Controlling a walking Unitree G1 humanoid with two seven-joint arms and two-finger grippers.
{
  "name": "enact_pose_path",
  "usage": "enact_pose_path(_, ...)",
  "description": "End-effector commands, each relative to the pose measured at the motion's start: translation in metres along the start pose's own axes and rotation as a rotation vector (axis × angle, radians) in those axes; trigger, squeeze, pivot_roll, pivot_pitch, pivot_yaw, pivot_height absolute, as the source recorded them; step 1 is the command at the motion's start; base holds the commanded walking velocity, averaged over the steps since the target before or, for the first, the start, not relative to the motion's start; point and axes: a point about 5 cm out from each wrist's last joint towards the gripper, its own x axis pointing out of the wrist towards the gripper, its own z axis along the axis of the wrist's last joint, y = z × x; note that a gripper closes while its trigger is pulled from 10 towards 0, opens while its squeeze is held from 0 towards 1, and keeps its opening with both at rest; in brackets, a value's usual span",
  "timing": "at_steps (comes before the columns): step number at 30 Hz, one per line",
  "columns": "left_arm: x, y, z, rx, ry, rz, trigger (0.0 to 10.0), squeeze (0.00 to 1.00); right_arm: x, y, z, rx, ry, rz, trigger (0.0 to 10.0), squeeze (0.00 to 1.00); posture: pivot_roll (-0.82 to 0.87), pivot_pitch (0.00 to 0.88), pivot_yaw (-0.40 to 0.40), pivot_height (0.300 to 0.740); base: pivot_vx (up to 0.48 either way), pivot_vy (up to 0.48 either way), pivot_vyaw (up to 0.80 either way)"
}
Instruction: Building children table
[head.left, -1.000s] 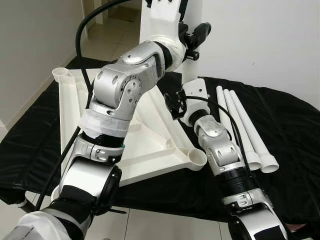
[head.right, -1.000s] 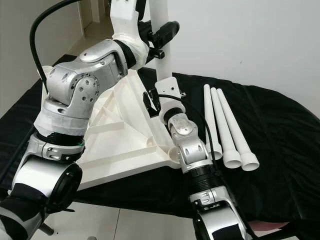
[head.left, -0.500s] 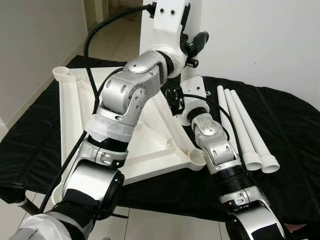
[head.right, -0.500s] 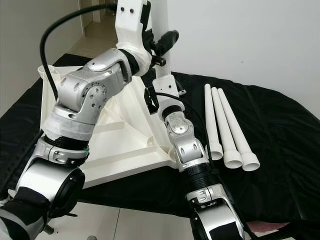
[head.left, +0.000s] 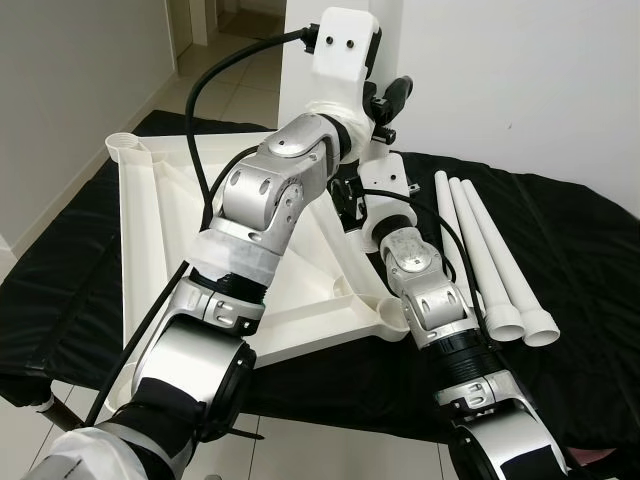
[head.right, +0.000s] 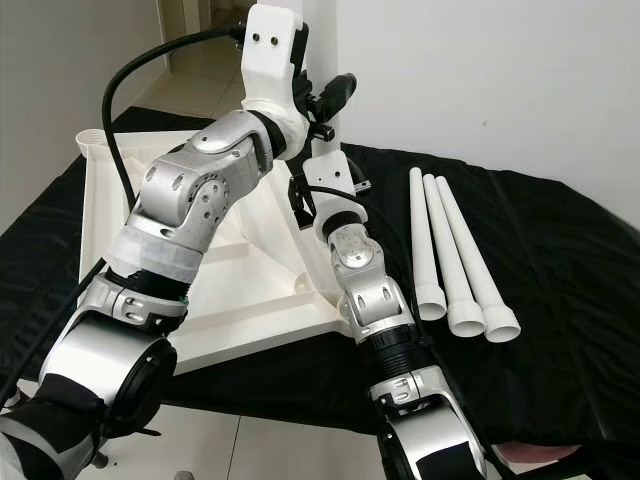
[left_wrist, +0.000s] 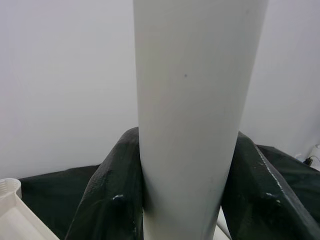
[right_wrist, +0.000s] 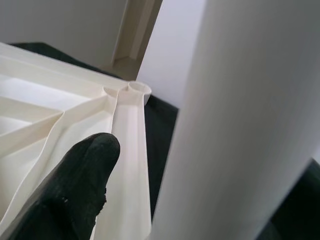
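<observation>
- Left wrist view: the left gripper (left_wrist: 186, 200) is clamped on an upright white table leg (left_wrist: 192, 110), one black finger (left_wrist: 107, 192) pressed to each side of the tube.
- In the head views that leg (head.right: 322, 60) is upright in the air to the right of the white tabletop (head.left: 300, 280), held high up by the raised left arm.
- The tabletop lies upside down on a bench covered with black cloth (head.left: 580, 250), its ribs and round corner sockets facing up; one socket (head.left: 125, 147) shows at the far left corner.
- The right gripper (head.left: 350, 200) sits low beside the same leg, near its base. In the right wrist view one black finger (right_wrist: 70, 190) lies just beside the tube (right_wrist: 240, 125); I cannot tell whether the gripper is pinching it.
- Three spare white legs (head.left: 490, 260) lie side by side on the cloth to the right of the tabletop, flared ends toward the robot.
</observation>
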Motion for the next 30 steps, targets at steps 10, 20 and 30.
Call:
enact_pose_path(10,0.03,-0.024,-0.004,0.022,-0.014,-0.039,10.0,0.0,0.001,-0.004,-0.012,0.001,0.06,-0.023,10.0,0.0,0.02,0.0,-0.098,0.74,0.0,0.0,0.0)
enact_pose_path(20,0.043,-0.09,-0.06,0.022,0.055,-0.059,10.0,0.0,0.003,-0.009,-0.019,0.027,0.089,-0.061,7.3,0.0,0.02,0.0,-0.1,0.74,0.0,0.0,0.0)
enact_pose_path(30,0.026,-0.121,-0.121,0.026,0.111,-0.054,10.0,0.0,0.003,-0.014,-0.027,0.055,0.118,-0.088,0.0,0.0,0.03,0.0,-0.105,0.74,0.0,0.0,0.0)
